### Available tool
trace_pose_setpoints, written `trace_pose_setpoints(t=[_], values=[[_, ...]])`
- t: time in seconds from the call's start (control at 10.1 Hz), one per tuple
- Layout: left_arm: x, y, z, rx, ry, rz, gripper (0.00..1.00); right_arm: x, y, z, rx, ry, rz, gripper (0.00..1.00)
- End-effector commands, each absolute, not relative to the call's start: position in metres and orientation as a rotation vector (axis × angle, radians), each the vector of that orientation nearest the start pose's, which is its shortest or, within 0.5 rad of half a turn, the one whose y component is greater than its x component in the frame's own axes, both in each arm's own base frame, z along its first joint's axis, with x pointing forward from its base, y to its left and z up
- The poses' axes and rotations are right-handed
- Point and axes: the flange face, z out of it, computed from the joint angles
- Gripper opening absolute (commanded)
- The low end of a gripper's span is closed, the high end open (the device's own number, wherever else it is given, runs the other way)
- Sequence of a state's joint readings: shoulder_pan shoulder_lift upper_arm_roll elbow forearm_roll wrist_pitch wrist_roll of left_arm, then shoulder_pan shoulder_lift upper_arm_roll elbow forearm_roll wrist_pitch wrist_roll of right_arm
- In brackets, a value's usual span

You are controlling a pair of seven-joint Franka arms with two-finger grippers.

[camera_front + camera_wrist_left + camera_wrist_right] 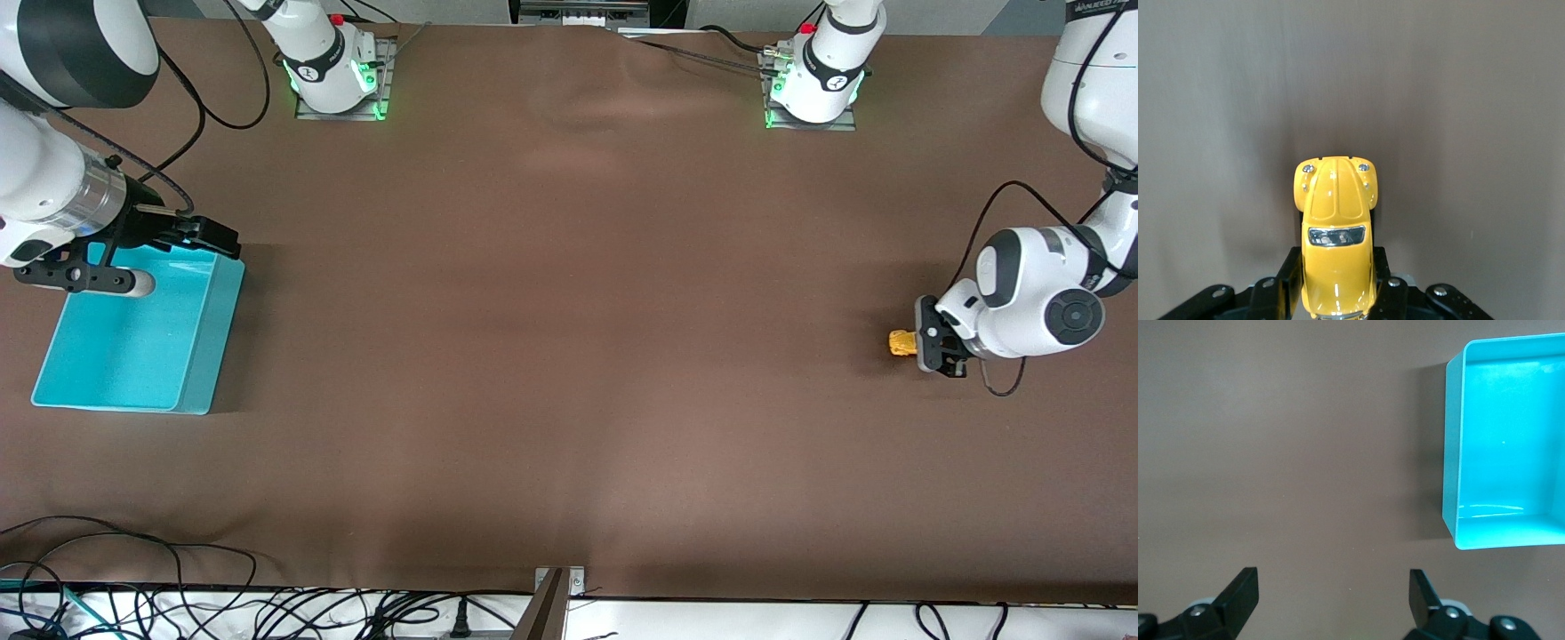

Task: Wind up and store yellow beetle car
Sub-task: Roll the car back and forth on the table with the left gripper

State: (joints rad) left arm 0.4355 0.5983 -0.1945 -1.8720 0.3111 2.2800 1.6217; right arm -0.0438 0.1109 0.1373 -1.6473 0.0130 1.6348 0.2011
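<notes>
The yellow beetle car [902, 342] is at the left arm's end of the table, low against the brown cloth. My left gripper [926, 343] is shut on it. In the left wrist view the car [1337, 220] sits between the black fingers [1288, 280] of the left gripper [1336, 283], and its bonnet points away from the hand. The turquoise bin [209, 347] stands empty at the right arm's end. My right gripper [222, 238] hangs open and empty over the bin's corner that is farthest from the front camera. In the right wrist view the right gripper [1331, 593] is wide open above bare cloth beside the bin [1455, 453].
The two arm bases [338, 80] [813, 89] stand along the table edge farthest from the front camera. Loose cables [133, 604] and a metal bracket [558, 587] lie along the edge nearest to it. Brown cloth [569, 311] covers the table between bin and car.
</notes>
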Motion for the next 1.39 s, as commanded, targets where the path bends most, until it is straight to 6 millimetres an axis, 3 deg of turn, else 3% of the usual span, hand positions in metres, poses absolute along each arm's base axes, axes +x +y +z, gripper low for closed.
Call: trace_pose_setpoints(t=[0.0,0.69,1.09,1.19,1.29], values=[[0.581,0.187,0.138,-2.233,2.348,0.374,0.06,0.582,0.053,0.534,-3.134,0.168,0.205,1.00],[0.579,0.210,0.143,-2.214,2.340,0.384,0.06,0.581,0.052,0.534,-3.134,0.171,0.207,1.00],[0.580,0.211,0.145,-2.212,2.340,0.384,0.06,0.581,0.053,0.534,-3.134,0.168,0.207,1.00],[0.579,0.211,0.145,-2.218,2.336,0.385,0.19,0.581,0.053,0.534,-3.134,0.168,0.207,1.00],[0.580,0.210,0.149,-2.227,2.325,0.387,0.53,0.581,0.053,0.534,-3.134,0.168,0.207,1.00]])
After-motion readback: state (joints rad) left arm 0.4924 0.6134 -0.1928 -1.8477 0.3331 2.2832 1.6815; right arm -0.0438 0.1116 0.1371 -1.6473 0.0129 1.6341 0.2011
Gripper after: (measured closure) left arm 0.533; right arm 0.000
